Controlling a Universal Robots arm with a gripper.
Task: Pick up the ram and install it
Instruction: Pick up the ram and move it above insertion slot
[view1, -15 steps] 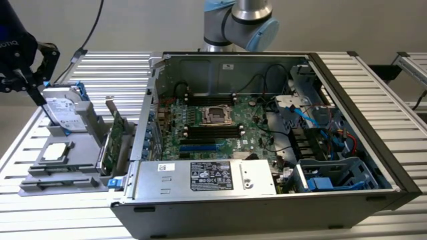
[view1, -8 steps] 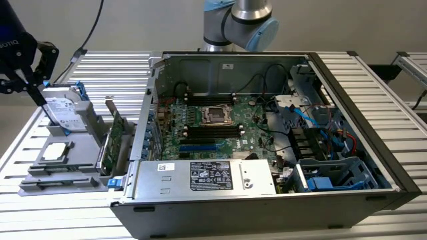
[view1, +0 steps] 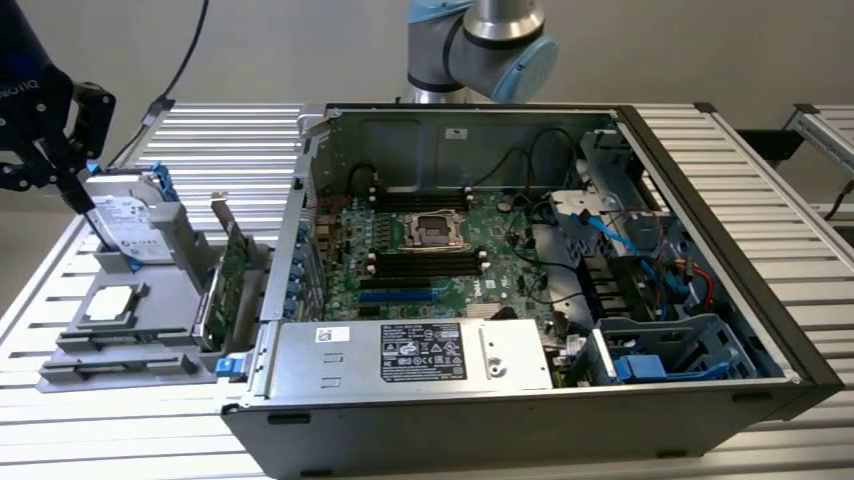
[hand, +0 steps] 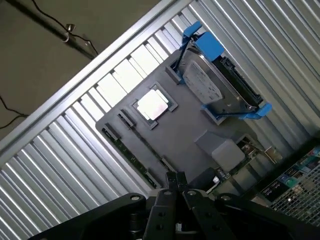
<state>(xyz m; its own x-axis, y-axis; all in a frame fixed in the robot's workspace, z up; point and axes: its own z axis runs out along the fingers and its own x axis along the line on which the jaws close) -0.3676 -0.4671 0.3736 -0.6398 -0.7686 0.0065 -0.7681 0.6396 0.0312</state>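
Ram (hand: 139, 151) stands on edge in a slot along one long side of the gray holder tray (hand: 190, 142), a thin green strip just beside the CPU (hand: 152, 104) that lies flat in its own recess. It is apart from the gripper (hand: 176, 179), whose fingertips are pressed together with nothing between them (judged from the wrist view). In the exterior view the gripper hangs above the tray's far end, close over the hard drive (view1: 127, 228), which stands in blue rails. An expansion card (view1: 234, 272) stands upright at the side of the tray nearest the computer case (view1: 747, 250). The case lies open on the slatted table (view1: 174, 140), on the exterior view's right of the tray. Its motherboard (view1: 514, 245) faces up, with black memory slots (view1: 424, 262) beside the processor socket.
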